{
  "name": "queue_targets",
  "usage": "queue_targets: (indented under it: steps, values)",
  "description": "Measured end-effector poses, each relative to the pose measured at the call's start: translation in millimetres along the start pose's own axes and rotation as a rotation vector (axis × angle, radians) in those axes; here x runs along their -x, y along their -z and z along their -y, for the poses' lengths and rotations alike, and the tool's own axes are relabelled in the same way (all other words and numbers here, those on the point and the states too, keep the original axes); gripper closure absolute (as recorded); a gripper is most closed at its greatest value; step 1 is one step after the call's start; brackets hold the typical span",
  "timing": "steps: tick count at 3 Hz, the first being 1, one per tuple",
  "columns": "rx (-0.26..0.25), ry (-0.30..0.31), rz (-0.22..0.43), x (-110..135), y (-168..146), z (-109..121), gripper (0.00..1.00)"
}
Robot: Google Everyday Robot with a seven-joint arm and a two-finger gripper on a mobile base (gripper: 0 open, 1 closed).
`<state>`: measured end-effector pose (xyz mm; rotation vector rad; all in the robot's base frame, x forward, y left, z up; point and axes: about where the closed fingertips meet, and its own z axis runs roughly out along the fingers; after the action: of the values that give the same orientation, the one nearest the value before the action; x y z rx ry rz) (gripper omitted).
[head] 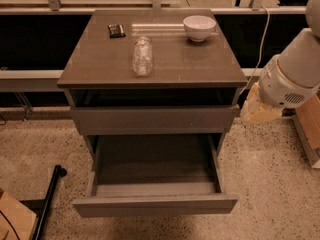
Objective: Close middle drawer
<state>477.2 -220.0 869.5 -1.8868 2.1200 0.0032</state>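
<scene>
We saw the middle drawer (155,204) pulled far out of the cabinet (89,145) toward 6 o'clock. Its plain front panel hung over the speckled floor (270,179) and its grey inside lay in full view. Above it the top drawer (152,120) stood a little proud of the frame, with a dark gap between its panel and the counter (100,64).

On the counter a clear bottle (142,58) lay on its side near the middle, neck toward 12 o'clock. A white bowl (199,27) sat upright at 1 o'clock from the bottle, well apart from it, and a small dark packet (116,30) lay flat at 11 o'clock.

The robot's arm (292,71) came in at 3 o'clock. Its cream-coloured pincer (259,109) hung just beside the right end of the top drawer's panel, above the middle drawer and clear of it. We could not tell whether the pincer was open or closed. A white cable (262,44) ran down behind the arm, and a black pole (50,196) lay on the floor at 8 o'clock.
</scene>
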Motion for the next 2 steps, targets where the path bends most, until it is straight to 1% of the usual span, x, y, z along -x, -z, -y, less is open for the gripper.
queue_targets:
  steps: [1,2]
  values:
    - [0.043,-0.025,-0.019,-7,-27,-6,1.00]
    - [0.100,-0.076,0.019,-27,-88,-10,1.00]
